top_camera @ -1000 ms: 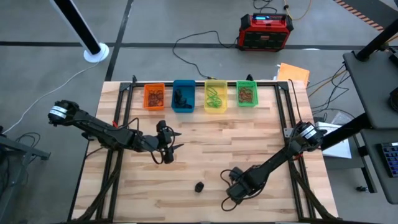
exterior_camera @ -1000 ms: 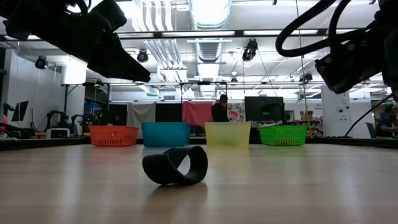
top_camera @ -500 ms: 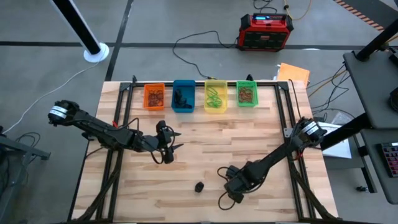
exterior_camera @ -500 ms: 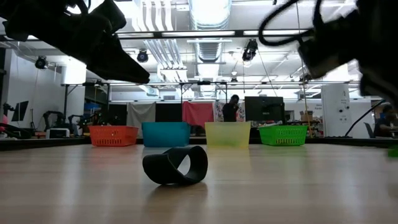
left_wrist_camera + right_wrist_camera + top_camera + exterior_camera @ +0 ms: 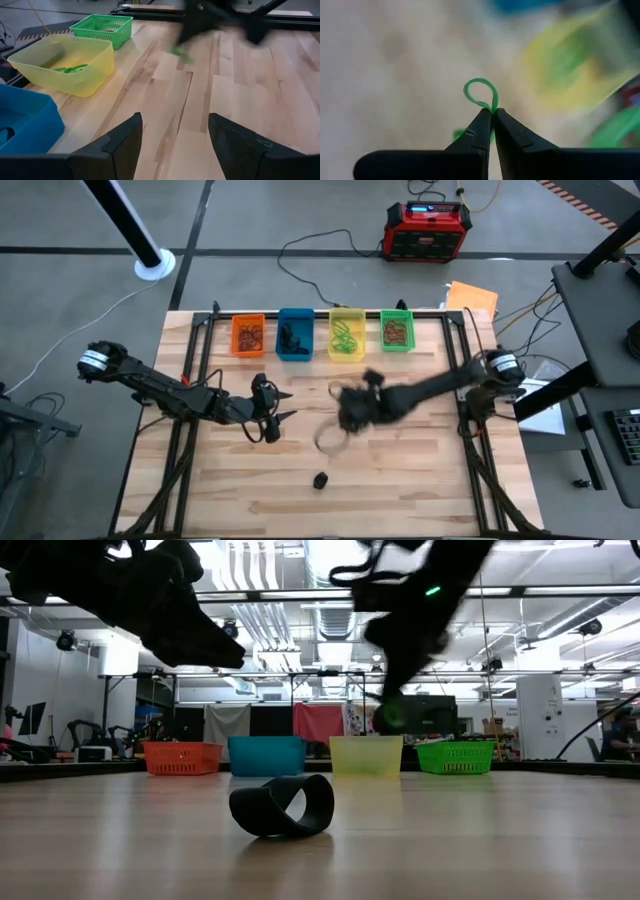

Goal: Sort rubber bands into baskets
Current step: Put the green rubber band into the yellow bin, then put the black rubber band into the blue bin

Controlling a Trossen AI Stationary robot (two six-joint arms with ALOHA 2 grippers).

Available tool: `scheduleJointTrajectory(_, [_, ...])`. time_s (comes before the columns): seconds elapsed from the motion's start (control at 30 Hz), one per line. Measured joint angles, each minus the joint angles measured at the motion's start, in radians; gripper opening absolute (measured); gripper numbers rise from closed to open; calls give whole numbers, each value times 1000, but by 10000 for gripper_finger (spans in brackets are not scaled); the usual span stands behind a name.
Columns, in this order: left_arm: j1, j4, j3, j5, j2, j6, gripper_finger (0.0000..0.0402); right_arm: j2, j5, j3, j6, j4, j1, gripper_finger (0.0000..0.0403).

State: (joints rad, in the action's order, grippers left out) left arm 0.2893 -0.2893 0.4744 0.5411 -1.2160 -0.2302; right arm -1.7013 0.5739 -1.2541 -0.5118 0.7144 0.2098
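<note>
Four baskets stand in a row at the table's far edge: orange, blue, yellow and green, each with rubber bands inside. My right gripper is above the table's middle, blurred, and shut on a green rubber band. My left gripper is open and empty at the middle left, above the table. A black rubber band lies on its edge on the wood near the front; it also shows in the low view. My right gripper pinches the green rubber band between its two fingertips at one end of the loop. A small loop of it stands out beyond the tips, clear of the table. A bit of green shows behind the tips.
A red-black box and cables lie on the floor beyond the table. Black frame rails run along the table's left and right sides. Bare wood lies between the grippers and the baskets.
My right gripper has swung fast from the table's near right toward the far edge and left, now over the middle before the yellow basket, carrying the green band clear of the wood. The black band has not moved.
</note>
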Motion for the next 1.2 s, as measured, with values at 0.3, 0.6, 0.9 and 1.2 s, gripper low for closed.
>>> scheduleJointTrajectory(0.3, [0,-10,0,0,0,-25,210,7,-2,0,460,-414,-413,12])
scheduleJointTrajectory(0.6, [-5,-10,0,33,0,-15,210,-35,-393,15,403,-463,-724,12])
scheduleJointTrajectory(0.9, [-5,-10,0,61,0,-46,210,-55,-416,15,372,-470,-772,21])
scheduleJointTrajectory(1.2, [35,-10,6,61,0,-158,205,-48,-367,15,357,-459,-770,114])
